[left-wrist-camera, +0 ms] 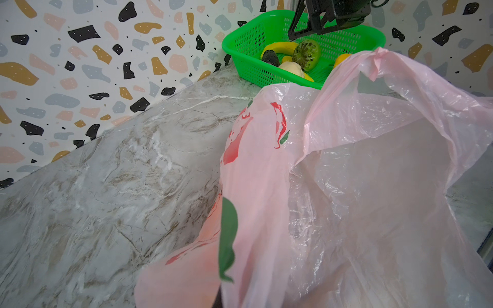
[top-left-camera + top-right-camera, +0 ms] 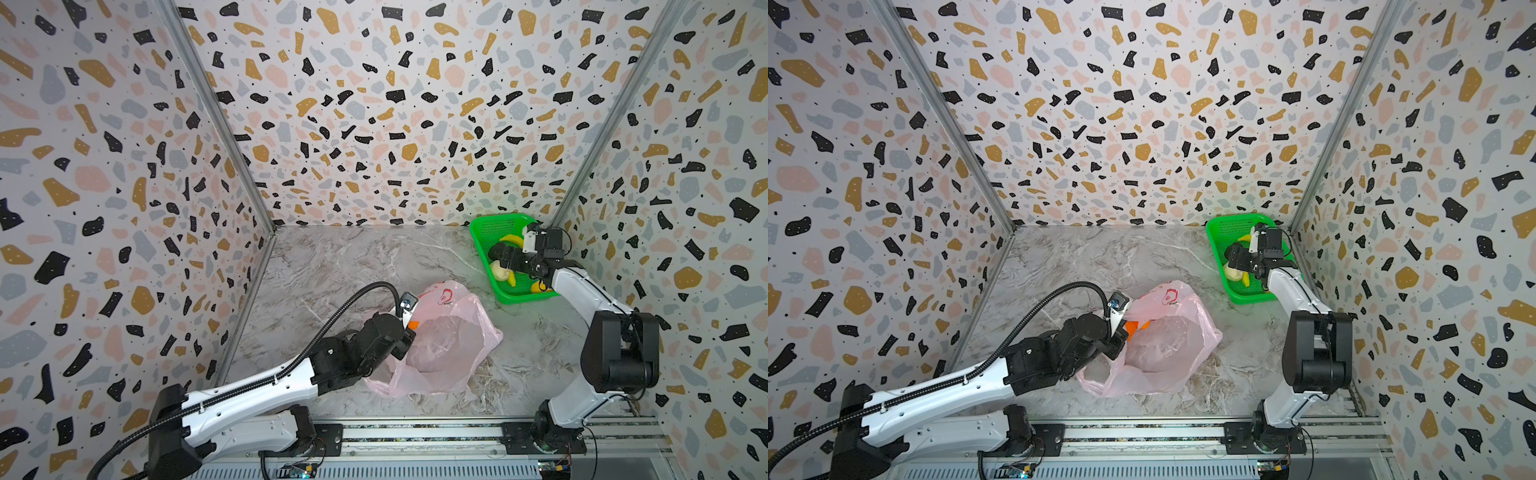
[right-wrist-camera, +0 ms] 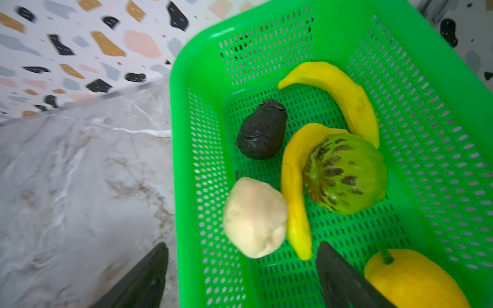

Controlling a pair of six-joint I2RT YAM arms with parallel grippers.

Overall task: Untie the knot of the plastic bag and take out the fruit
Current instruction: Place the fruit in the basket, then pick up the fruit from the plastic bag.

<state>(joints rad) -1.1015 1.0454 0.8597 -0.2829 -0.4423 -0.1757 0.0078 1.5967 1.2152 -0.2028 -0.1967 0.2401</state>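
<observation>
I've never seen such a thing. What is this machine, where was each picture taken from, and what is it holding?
These are two robot arms on a rail at the near edge, each ending in a two-fingered gripper. Two pictures look down on the whole scene; two come from cameras on the arms' wrists. On the marble table lie a pink plastic bag, mouth open, and a green basket of toy fruit: a black avocado, a cream one, a green one, bananas. The left gripper is shut and seems to pinch the bag's edge. The right gripper hangs open over the basket, holding nothing.
</observation>
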